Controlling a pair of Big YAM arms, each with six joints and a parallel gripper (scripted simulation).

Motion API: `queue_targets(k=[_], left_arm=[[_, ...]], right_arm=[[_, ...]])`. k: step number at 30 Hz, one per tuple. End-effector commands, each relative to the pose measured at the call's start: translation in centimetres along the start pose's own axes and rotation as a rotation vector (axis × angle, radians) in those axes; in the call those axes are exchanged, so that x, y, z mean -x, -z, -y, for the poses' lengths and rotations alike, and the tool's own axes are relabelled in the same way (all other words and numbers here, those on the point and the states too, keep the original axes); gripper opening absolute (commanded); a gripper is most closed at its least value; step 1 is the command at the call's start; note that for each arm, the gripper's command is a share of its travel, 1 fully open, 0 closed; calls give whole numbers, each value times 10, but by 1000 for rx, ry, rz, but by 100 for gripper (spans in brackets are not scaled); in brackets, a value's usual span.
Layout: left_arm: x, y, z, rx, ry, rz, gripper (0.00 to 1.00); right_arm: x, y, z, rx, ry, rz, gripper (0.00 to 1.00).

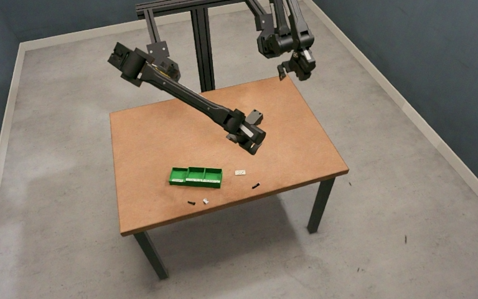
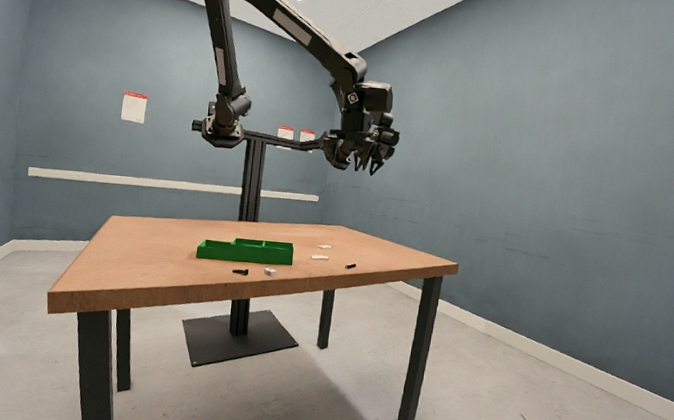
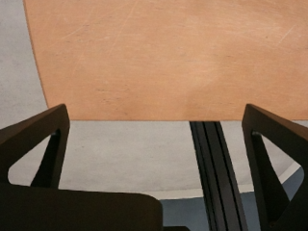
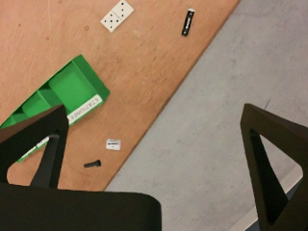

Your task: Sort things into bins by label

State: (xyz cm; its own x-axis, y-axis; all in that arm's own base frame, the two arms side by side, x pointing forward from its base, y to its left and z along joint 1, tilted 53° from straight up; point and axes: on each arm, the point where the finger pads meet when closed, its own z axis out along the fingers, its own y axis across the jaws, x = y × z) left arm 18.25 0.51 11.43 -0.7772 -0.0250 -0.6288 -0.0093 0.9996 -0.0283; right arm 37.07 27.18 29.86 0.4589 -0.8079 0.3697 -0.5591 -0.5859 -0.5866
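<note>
A green bin (image 1: 195, 176) (image 2: 243, 250) (image 4: 72, 91) with three compartments and white labels stands near the table's front edge. One label reads like "STATIONERY". A white domino (image 1: 240, 172) (image 2: 319, 257) (image 4: 116, 15) lies right of it. A black stick with a white tip (image 1: 256, 185) (image 2: 350, 265) (image 4: 188, 22) lies nearer the edge. A black screw (image 1: 191, 202) (image 2: 239, 271) (image 4: 91, 164) and a small white piece (image 1: 205, 200) (image 2: 269, 270) (image 4: 113, 143) lie in front of the bin. My right gripper (image 1: 251, 146) (image 2: 369, 164) (image 4: 154, 114) is open and empty, high above the table. My left gripper (image 1: 289, 72) (image 3: 156, 113) is open and empty, high over the back edge.
The wooden table (image 1: 158, 134) (image 2: 145, 270) (image 3: 168, 58) stands on a grey floor. A black frame post (image 1: 204, 45) (image 2: 250, 188) (image 3: 212, 168) rises behind its back edge. A second small white piece (image 2: 324, 246) shows farther back in the exterior view.
</note>
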Motion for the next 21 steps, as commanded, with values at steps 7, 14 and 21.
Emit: queue_targets(k=[7, 14, 21], left_arm=[[20, 19, 0, 3, 1, 48, 100], [20, 19, 0, 3, 1, 48, 100], [20, 19, 0, 3, 1, 48, 100]], right_arm=[[-17, -73, 0, 11, 3, -8, 100], [-40, -65, -13, -32, -182, -19, 100], [-60, -63, -41, -33, -364, -30, 100]])
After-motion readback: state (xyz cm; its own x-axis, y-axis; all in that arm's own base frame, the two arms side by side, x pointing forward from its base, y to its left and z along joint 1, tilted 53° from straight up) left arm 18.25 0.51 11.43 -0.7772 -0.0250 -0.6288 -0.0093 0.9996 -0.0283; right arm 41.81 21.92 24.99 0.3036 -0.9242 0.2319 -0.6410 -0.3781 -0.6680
